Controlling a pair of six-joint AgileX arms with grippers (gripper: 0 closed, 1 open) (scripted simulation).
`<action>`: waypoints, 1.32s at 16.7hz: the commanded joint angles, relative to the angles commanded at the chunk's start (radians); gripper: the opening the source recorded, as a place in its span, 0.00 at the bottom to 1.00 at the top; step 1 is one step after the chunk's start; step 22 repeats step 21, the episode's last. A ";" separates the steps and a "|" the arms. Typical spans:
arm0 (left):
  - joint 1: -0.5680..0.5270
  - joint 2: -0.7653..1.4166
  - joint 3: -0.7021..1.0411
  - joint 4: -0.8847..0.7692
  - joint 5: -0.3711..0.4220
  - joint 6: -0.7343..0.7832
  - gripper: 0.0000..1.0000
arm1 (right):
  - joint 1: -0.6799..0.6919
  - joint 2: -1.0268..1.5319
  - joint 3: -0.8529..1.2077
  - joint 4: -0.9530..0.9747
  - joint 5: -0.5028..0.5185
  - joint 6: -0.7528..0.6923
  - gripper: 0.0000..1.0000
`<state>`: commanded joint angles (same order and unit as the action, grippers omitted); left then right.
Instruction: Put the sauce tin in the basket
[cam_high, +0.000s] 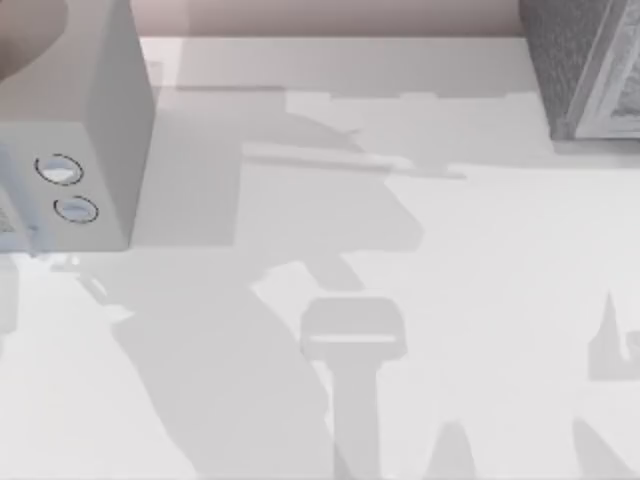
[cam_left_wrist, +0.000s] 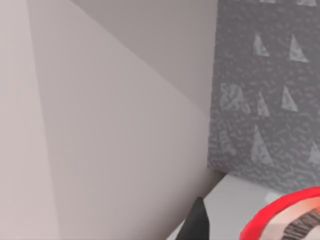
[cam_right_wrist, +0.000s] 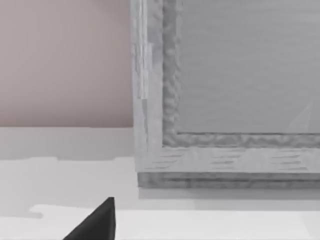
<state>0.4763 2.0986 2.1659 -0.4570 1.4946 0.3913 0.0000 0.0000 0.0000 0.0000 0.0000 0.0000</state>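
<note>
Sauce tin (cam_left_wrist: 285, 220) beside basket (cam_left_wrist: 270, 90)

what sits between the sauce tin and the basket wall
Nothing does. In the left wrist view, a bare strip of white table runs between the sauce tin and the basket wall.

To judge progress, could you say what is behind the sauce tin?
The grey patterned wall of the basket rises behind the sauce tin, which hides part of its foot.
</note>
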 joint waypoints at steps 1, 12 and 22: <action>0.000 0.000 0.000 0.000 0.000 0.000 0.00 | 0.000 0.000 0.000 0.000 0.000 0.000 1.00; 0.000 0.000 0.000 0.000 0.000 0.000 0.75 | 0.000 0.000 0.000 0.000 0.000 0.000 1.00; 0.000 0.000 0.000 0.000 0.000 0.000 1.00 | 0.000 0.000 0.000 0.000 0.000 0.000 1.00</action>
